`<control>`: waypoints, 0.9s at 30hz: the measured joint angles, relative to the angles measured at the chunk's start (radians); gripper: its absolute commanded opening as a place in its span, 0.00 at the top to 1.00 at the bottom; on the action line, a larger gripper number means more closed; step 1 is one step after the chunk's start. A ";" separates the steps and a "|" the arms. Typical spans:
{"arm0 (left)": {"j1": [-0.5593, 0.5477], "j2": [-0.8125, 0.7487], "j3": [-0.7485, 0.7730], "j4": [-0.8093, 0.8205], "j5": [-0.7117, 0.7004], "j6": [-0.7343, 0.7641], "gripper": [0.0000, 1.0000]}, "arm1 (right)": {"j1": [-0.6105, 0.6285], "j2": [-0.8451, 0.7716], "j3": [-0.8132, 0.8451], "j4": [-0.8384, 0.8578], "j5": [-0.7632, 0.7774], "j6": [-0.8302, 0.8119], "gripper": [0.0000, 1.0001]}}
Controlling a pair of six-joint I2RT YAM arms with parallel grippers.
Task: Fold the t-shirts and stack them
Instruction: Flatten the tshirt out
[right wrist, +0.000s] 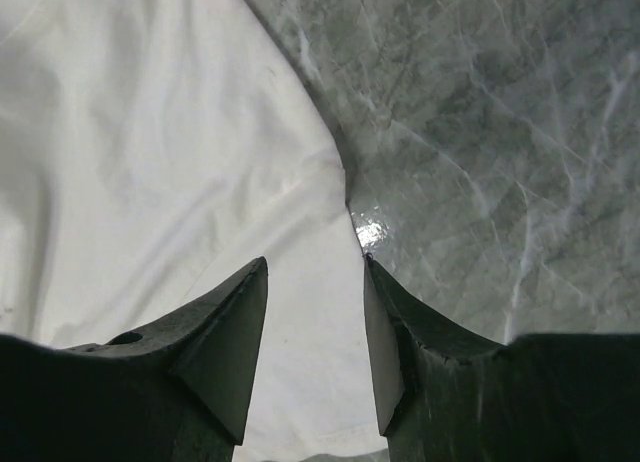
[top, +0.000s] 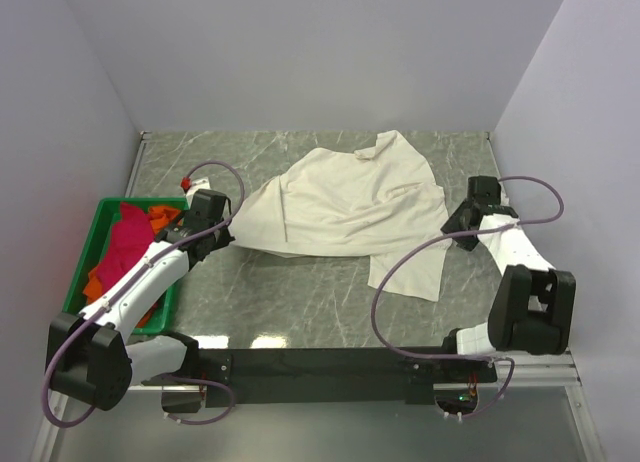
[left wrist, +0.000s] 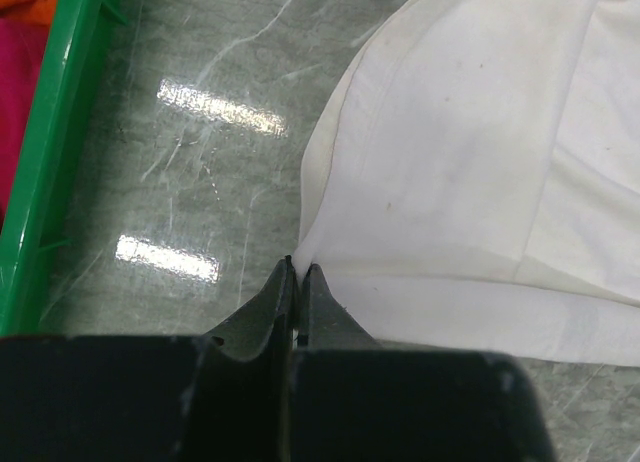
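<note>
A large cream t-shirt [top: 350,204] lies crumpled and spread across the middle of the grey marbled table. My left gripper [top: 218,229] is at its left edge, shut on a pinch of the cream cloth [left wrist: 440,162], jaws closed around the hem [left wrist: 300,267]. My right gripper [top: 462,222] is open at the shirt's right edge, its fingers [right wrist: 225,327] straddling the cloth's border [right wrist: 150,162] just above it. A crimson-pink shirt [top: 125,247] and an orange shirt [top: 160,219] lie in the green crate at the left.
The green plastic crate [top: 95,240] stands at the table's left edge, close beside my left arm; its rim shows in the left wrist view [left wrist: 60,142]. Grey walls enclose the table on three sides. A black rail [top: 320,362] runs along the near edge.
</note>
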State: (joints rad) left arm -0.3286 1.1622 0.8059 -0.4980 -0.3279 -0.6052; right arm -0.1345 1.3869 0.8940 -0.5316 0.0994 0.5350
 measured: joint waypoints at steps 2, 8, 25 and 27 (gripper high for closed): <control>0.000 0.001 0.000 0.000 -0.002 0.000 0.99 | -0.014 0.031 0.000 0.013 -0.013 -0.007 0.50; 0.000 0.013 0.000 0.000 -0.004 0.000 0.99 | -0.061 0.108 0.000 0.071 -0.055 -0.032 0.50; 0.000 0.031 0.000 0.000 -0.017 0.000 0.99 | -0.086 0.227 -0.013 0.178 -0.143 -0.058 0.59; 0.000 0.033 0.000 0.000 -0.019 0.000 0.99 | -0.086 0.229 -0.020 0.183 -0.146 -0.060 0.66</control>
State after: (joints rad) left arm -0.3286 1.1950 0.8059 -0.4984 -0.3466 -0.6052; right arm -0.2207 1.6154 0.8738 -0.3489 -0.0467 0.4751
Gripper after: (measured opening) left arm 0.031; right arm 0.397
